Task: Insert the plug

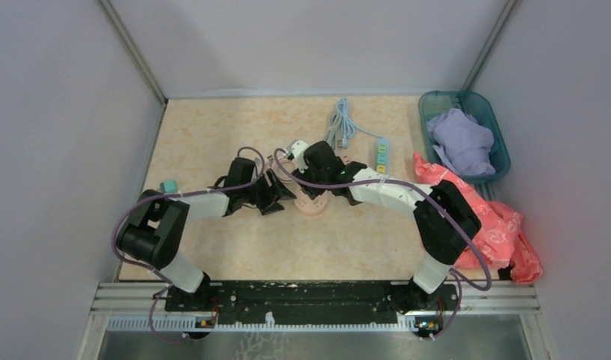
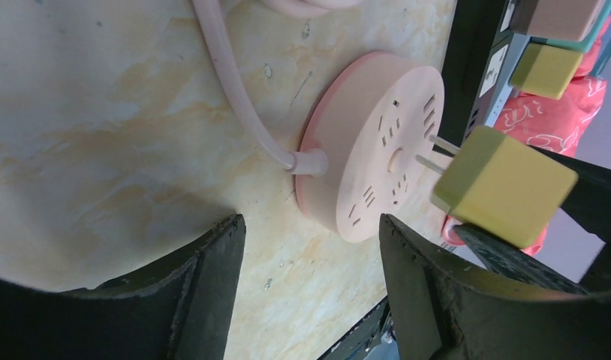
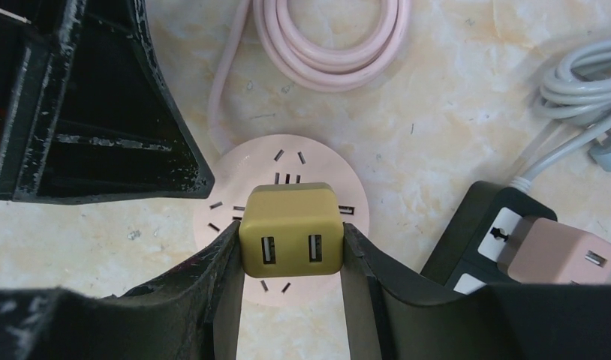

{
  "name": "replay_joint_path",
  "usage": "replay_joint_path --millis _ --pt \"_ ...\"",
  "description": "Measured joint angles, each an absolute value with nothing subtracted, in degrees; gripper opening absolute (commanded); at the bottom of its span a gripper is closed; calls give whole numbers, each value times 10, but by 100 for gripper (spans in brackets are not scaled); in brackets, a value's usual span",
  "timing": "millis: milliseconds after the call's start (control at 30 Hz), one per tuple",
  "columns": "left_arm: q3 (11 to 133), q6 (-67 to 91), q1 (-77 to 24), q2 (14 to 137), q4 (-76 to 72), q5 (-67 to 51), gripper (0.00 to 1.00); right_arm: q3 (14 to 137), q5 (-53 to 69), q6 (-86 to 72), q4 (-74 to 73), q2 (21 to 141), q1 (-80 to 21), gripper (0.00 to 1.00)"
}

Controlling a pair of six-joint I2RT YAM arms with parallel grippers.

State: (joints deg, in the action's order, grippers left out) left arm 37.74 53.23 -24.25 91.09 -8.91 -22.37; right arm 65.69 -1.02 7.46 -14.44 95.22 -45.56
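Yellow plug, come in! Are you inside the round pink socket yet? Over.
Right gripper shut on yellow plug. Prongs at pink socket face, not seated. Left gripper open beside socket, empty. Nothing blocking the slots.

matt plastic plug (image 3: 290, 229), smooth pink plastic socket (image 3: 317, 161), perhaps laminate tabletop (image 3: 452, 97)

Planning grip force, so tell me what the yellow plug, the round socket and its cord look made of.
Yellow plug: likely matte moulded plastic, rounded edges, no glare; its prongs look metallic.
Round socket: matte pink plastic, smooth face, crisp slots.
Cord: probably rubbery sheath, faint sheen, bends in loose coils.
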Motion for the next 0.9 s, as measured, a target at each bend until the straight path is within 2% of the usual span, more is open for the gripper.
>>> replay_joint_path --millis 533,900 --pt "390 552 -247 963 -131 -251 49 681 -8 64 -159 992 -456 0" --pt "384 559 -248 971 -153 -252 44 699 -11 53 -165 1007 -456 0"
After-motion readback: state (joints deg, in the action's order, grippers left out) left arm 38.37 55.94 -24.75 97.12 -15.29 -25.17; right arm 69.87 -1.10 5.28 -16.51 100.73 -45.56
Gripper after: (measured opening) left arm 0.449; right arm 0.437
